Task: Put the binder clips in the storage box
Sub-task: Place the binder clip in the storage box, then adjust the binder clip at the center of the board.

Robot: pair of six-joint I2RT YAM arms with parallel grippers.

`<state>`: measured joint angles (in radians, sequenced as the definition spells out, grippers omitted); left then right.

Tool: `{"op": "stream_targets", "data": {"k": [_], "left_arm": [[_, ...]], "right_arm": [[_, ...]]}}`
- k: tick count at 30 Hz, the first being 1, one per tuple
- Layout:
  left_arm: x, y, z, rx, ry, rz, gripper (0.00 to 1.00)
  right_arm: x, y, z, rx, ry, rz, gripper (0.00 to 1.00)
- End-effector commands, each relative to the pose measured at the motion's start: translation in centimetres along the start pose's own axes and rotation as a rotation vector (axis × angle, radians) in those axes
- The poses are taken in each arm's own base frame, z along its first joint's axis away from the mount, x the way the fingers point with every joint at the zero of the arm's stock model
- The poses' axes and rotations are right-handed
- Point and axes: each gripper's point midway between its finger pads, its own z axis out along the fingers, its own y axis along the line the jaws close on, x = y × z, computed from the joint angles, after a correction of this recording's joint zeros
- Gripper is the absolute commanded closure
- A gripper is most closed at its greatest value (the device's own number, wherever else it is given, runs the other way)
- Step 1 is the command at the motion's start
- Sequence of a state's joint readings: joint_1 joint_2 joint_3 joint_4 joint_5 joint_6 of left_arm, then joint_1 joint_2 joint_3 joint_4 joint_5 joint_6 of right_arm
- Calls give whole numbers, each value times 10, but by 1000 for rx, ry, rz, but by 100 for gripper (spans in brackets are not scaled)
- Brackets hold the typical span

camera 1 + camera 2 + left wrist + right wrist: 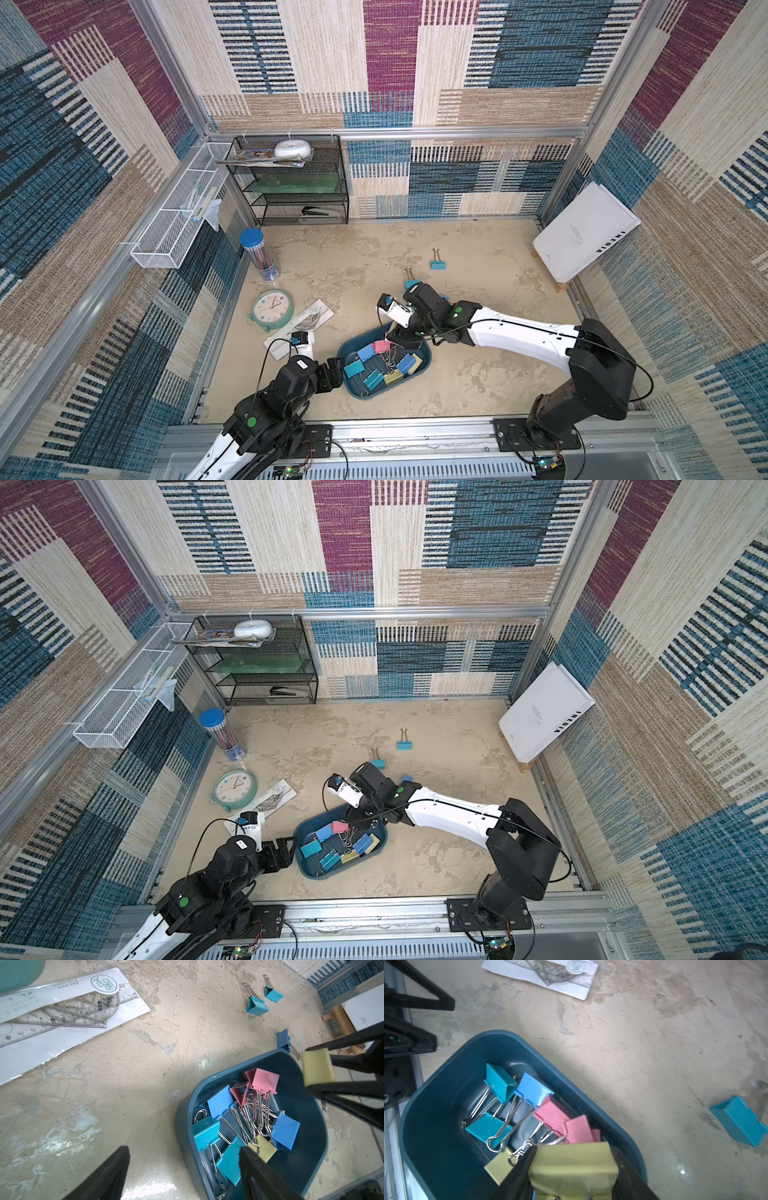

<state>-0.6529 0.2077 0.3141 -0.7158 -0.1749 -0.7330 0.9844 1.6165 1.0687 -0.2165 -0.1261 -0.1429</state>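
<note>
The dark teal-blue storage box sits near the table's front and holds several binder clips in blue, teal, pink and yellow. My right gripper hangs over the box's far end, shut on a yellow binder clip. My left gripper is open at the box's near-left end, both fingers outside the wall. Loose on the table lie two teal clips and a blue one.
A mint clock and a packaged ruler set lie left of the box. A pencil tube, a black mesh rack and a white wire basket stand back left. A white book leans at the right wall.
</note>
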Motion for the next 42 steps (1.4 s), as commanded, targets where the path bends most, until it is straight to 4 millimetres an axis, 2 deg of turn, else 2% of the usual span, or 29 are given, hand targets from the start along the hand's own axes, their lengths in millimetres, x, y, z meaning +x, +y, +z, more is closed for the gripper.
{"op": "stream_targets", "data": {"k": [1, 7, 11, 16, 18, 21, 24, 27, 30, 32, 34, 36, 39, 42], "left_arm": [[-2, 1, 1, -6, -13, -2, 14], [-2, 2, 1, -10, -14, -4, 14], [-3, 2, 1, -15, -17, -6, 14], [-3, 2, 1, -16, -16, -8, 14], [-3, 3, 1, -18, -14, -7, 14], [-3, 3, 1, -21, -13, -7, 14], [-2, 3, 2, -23, -8, -5, 14], [-2, 3, 2, -21, -10, -4, 14], [-2, 2, 2, -18, -7, -4, 14], [-2, 2, 2, -19, -9, -4, 14], [-2, 3, 2, -20, -8, -4, 14], [-2, 2, 2, -17, -7, -4, 14], [-2, 2, 1, -15, -9, -5, 14], [-2, 2, 1, -17, -8, -5, 14]], "right_arm": [[-17, 21, 14, -53, -37, -111, 43], [-18, 47, 37, -138, -2, -215, 40], [-14, 64, 40, -185, -12, -248, 37], [-11, 79, 46, -237, 1, -249, 38], [-15, 77, 45, -215, -6, -245, 38], [-28, 67, 31, -147, -62, -231, 32], [-36, 34, 16, -19, -90, -139, 27], [-34, -27, -1, 117, -108, 83, 24], [-10, -94, -17, 250, -81, 357, 21], [18, -140, -29, 343, -63, 577, 20], [47, -168, -35, 348, -38, 782, 21], [65, -181, -36, 308, -39, 892, 26], [75, -183, -40, 342, -49, 841, 37], [81, -178, -46, 356, -48, 787, 65]]}}
